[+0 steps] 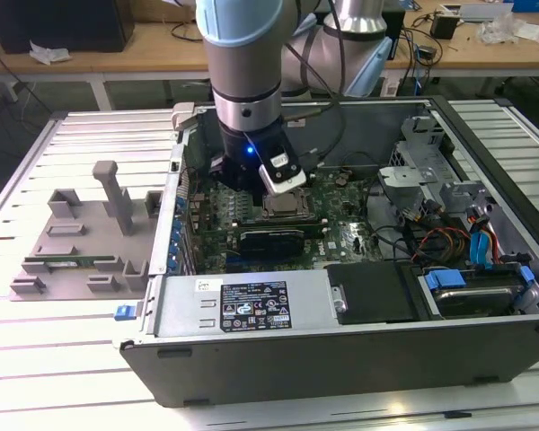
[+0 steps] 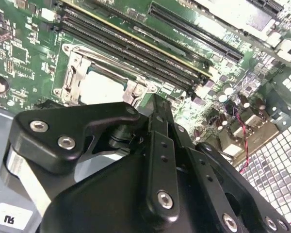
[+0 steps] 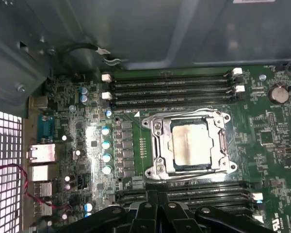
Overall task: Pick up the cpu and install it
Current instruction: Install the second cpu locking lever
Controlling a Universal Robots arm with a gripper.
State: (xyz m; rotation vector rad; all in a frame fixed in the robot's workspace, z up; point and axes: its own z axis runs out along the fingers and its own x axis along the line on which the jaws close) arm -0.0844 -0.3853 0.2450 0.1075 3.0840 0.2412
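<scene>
The exterior view looks down at a slant from the front of the open computer case (image 1: 359,305), far enough back to take in the whole case. Both wrist views sit close above the motherboard (image 3: 262,141), looking down past the black gripper body. They share the socket frame (image 3: 191,144) (at twelve o'clock from the gripper in the first wrist view).

Lab: slatted workbench (image 1: 36,377), opened computer case (image 1: 341,350), cluttered desks (image 1: 144,61)
</scene>
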